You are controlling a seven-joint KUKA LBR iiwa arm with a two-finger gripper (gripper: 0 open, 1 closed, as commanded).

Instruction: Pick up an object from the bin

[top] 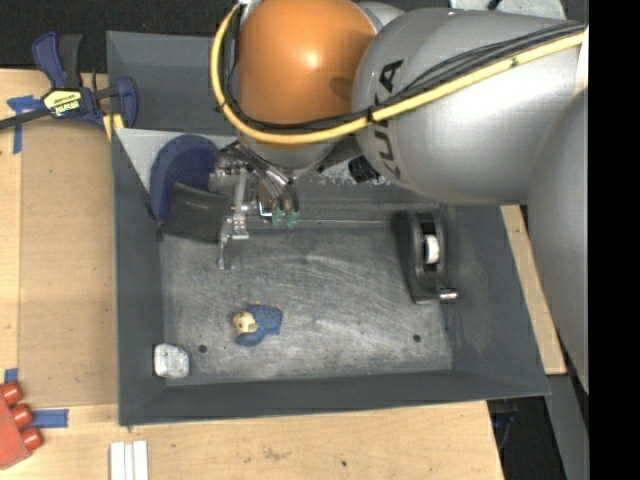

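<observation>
Hand (pixel 243 230): hangs under the arm's orange cover (pixel 300 58), over the far left part of the bin (pixel 300 390). You cannot tell from this view whether it is open or closed. Nothing shows in its grip, so count the pick as not yet made. The grasp and the lift clear of the bin are both still to do.

Item 1, black block (pixel 190 213): nearest to the hand, just to its left, lying against the far left wall. Contact with the hand cannot be judged.

Item 2, blue rounded piece (pixel 183 160): behind the black block and touching it, in the same corner.

Item 3, small blue-and-tan piece (pixel 256 323): alone on bare floor toward the front, well apart from the hand (likely your easiest approach).

Item 4, pale lump (pixel 170 361): front left corner, close to the walls.

Item 5, black holder with white inset (pixel 428 258): right side, well apart.

Obstructions: the sloping walls crowd items 1 and 2. Because those two touch, taking one may drag the other.
</observation>
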